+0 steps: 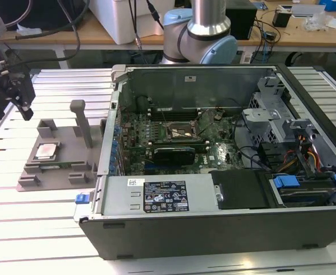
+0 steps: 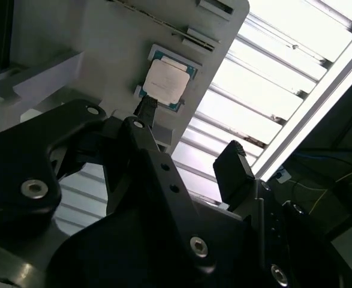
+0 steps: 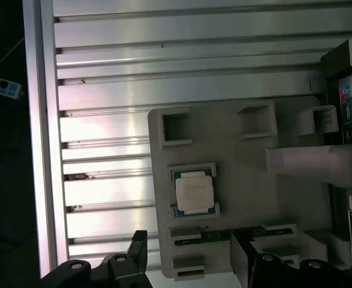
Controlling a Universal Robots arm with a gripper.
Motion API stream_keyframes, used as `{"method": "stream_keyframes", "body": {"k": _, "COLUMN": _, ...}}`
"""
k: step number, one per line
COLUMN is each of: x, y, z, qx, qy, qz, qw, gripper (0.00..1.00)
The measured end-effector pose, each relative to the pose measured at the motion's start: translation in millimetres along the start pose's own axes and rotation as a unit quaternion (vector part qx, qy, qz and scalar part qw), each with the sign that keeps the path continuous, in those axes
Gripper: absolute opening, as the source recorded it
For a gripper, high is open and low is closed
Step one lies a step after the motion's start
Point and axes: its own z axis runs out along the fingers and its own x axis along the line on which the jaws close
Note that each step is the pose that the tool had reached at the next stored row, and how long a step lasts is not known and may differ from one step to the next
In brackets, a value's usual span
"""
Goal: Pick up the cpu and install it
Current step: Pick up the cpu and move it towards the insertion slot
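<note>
Hovering over the left end of the bench (image 1: 42, 223) in the exterior view, the gripper (image 1: 19, 98) hangs above and beside the grey holder tray (image 1: 62, 134). Its fingers (image 3: 138, 255) are spread apart with nothing between them. The cpu (image 1: 46, 151) lies flat in a square recess of that tray, silver top up, well apart from the open computer case (image 1: 213, 200) and its motherboard socket (image 1: 182, 132). In the first wrist view the cpu (image 3: 193, 193) sits roughly in line with the gap between the fingers but clear of them, so I judge this to be the approach for the pick. Doing it well likely means centring over the chip, squaring the fingers to its edges, coming straight down and pinching the thin rim lightly so it lifts level.
</note>
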Motion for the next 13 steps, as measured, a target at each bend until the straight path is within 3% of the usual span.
{"method": "stream_keyframes", "body": {"k": 6, "x": -1.3, "y": 6.6, "z": 11.2, "qx": 0.0101, "qy": -0.0006, "qz": -0.015, "qw": 0.9998, "gripper": 0.66}}
{"method": "stream_keyframes", "body": {"k": 10, "x": -1.3, "y": 8.8, "z": 17.4, "qx": 0.0102, "qy": -0.0006, "qz": -0.039, "qw": 0.9992, "gripper": 0.66}}
{"method": "stream_keyframes", "body": {"k": 13, "x": -1.7, "y": 9.4, "z": 23.2, "qx": 0.0102, "qy": -0.0006, "qz": -0.040, "qw": 0.9992, "gripper": 0.66}}
